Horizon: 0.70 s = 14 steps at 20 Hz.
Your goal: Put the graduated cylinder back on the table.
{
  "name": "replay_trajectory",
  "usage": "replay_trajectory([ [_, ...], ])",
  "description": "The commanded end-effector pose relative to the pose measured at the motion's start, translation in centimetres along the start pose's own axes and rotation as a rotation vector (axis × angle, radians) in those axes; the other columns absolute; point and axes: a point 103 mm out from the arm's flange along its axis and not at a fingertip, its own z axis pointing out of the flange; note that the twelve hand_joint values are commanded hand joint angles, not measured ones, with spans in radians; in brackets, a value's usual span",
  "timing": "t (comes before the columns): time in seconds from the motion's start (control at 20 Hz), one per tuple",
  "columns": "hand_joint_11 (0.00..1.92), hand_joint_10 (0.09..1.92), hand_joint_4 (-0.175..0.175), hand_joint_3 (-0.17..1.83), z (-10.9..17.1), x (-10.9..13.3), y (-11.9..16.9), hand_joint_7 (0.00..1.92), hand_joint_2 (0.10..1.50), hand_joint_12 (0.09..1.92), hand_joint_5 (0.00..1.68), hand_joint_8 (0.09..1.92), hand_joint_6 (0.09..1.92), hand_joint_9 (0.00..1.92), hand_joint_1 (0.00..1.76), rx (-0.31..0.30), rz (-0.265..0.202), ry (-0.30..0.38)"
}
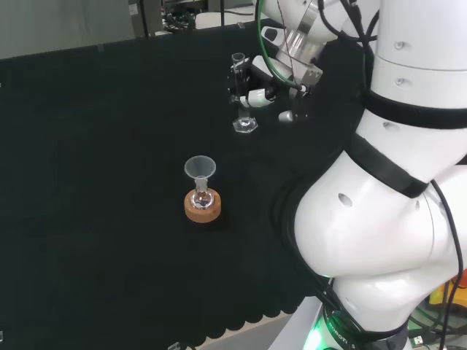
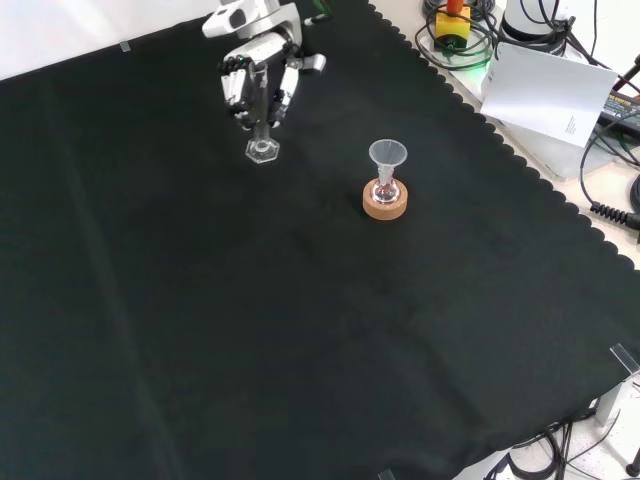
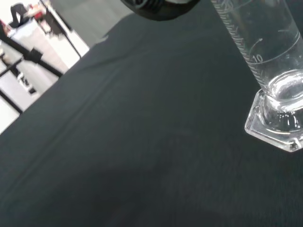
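Hand [image 2: 258, 80] at upper left of front view, fingers curled around upright cylinder [image 2: 261, 120], base above surface [image 2: 300, 330].

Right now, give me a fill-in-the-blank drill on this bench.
1. The hand is curled round the upright graduated ____.
2. The cylinder has a ____-sided clear base.
3. A clear funnel sits in a small flask on a ____ ring.
4. The cloth on the bench is ____.

Missing words: cylinder; six; cork; black

Even overhead light — the black cloth [image 2: 300, 330] swallows shadows, white arm links [image 1: 394, 219] glare bright, and the graduated cylinder [image 3: 270, 80] glints softly.
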Motion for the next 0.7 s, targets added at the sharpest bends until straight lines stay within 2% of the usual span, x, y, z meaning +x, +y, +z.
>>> replay_trajectory([
  [0.05, 1.26, 0.09, 0.021, -0.01, 0.7, -1.7, 1.5, 1.00, 1.14, 0.68, 0.90, 0.98, 1.18, 1.46, 1.21, -0.064, 0.002, 0.022],
  [0.7, 1.26, 0.09, 0.021, -0.01, 2.7, -3.0, 1.7, 0.99, 1.14, 0.68, 0.90, 0.98, 1.18, 1.46, 1.21, -0.023, 0.030, 0.019],
])
